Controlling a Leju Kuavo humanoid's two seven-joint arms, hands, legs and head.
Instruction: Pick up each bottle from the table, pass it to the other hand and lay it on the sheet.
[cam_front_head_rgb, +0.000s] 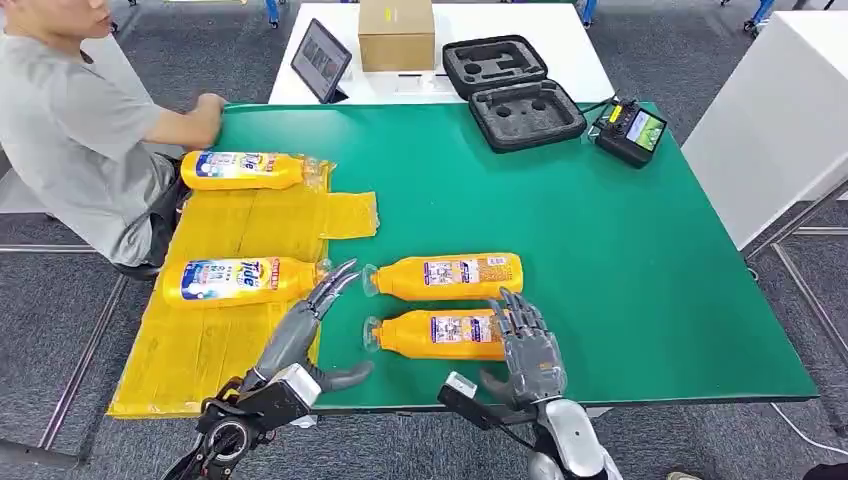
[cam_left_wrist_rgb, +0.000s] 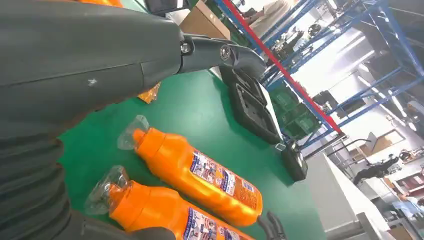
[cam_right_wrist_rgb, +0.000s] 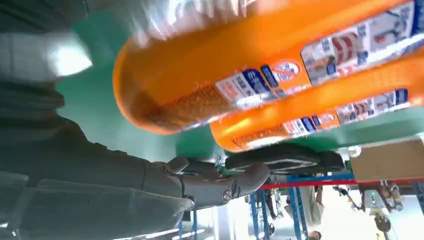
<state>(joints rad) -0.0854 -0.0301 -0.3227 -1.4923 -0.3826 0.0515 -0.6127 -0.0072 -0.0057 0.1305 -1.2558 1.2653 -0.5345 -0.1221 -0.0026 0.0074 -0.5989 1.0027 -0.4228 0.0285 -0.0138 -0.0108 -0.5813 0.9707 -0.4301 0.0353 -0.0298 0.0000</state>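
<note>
Green table (cam_front_head_rgb: 600, 250). Two orange bottles lie on the yellow sheet (cam_front_head_rgb: 220, 330) at left: far one (cam_front_head_rgb: 245, 170), near one (cam_front_head_rgb: 240, 280). Two more lie on bare green, side by side: far bottle (cam_front_head_rgb: 450, 275), near bottle (cam_front_head_rgb: 440, 335). Left hand (cam_front_head_rgb: 320, 310) empty, fingers extended, tips by the sheet's right edge. Right hand (cam_front_head_rgb: 525, 345) spread, empty, at the near bottle's base. Seated person (cam_front_head_rgb: 80, 130) far left. Open black case (cam_front_head_rgb: 515, 90), tablet (cam_front_head_rgb: 320, 60), cardboard box (cam_front_head_rgb: 397, 35) far side.

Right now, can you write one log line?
sheet: two bottles | table: two bottles | right hand: at nearest bottle | left hand: open
</note>
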